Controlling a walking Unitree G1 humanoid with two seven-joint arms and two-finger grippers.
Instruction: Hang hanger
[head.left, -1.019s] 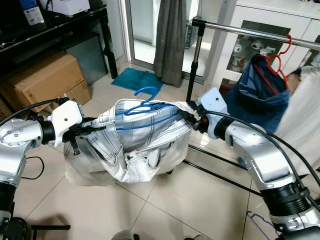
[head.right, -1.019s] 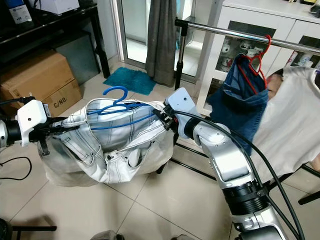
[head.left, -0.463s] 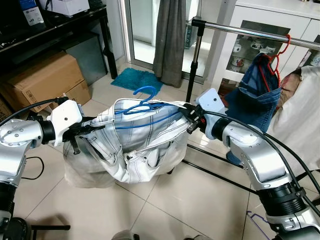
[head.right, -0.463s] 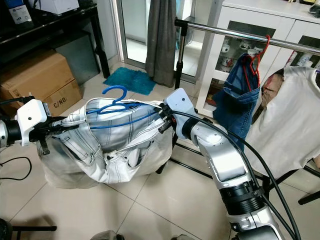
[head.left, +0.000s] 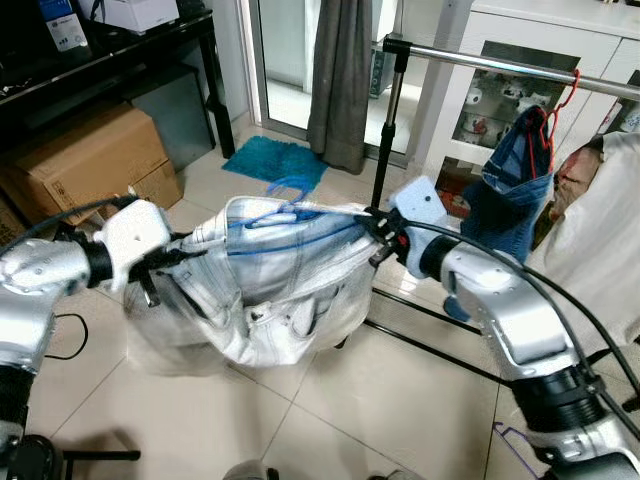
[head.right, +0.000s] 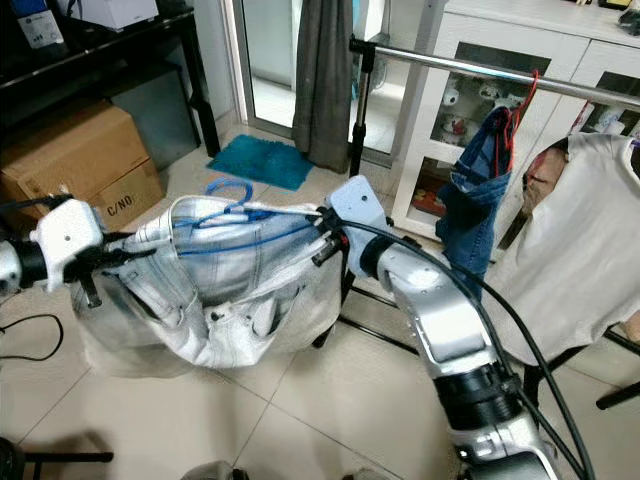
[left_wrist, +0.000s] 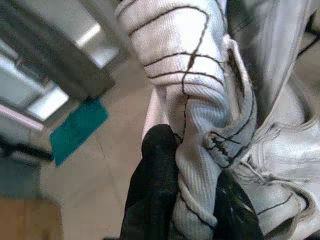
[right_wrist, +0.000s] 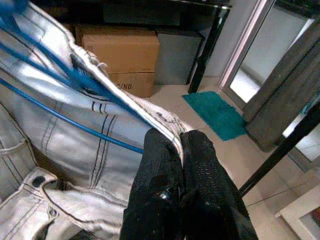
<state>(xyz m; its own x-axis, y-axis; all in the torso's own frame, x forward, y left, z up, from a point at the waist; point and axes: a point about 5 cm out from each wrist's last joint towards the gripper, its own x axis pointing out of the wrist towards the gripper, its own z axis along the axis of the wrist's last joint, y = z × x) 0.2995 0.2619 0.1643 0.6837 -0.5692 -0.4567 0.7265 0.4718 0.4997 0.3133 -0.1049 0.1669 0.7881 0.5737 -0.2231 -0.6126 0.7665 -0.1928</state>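
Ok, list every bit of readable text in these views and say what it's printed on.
"C/NO.": black print on the front of the lower cardboard box against the left wall.
Box with blue print on the black table: lettering too small to read.
Right wrist view: the print on the cardboard box is blurred, only "/NO." can be made out.

Both arms: silver metallic segmented shells, rounded links. White boxy housing at each wrist. Black ribbed collar low on the right arm, black band at the left wrist joint. Black cables loop outside both arms. Left gripper (left_wrist: 192, 200) and right gripper (right_wrist: 180, 165): two long black fingers each, matte, finely textured surface in the wrist views.
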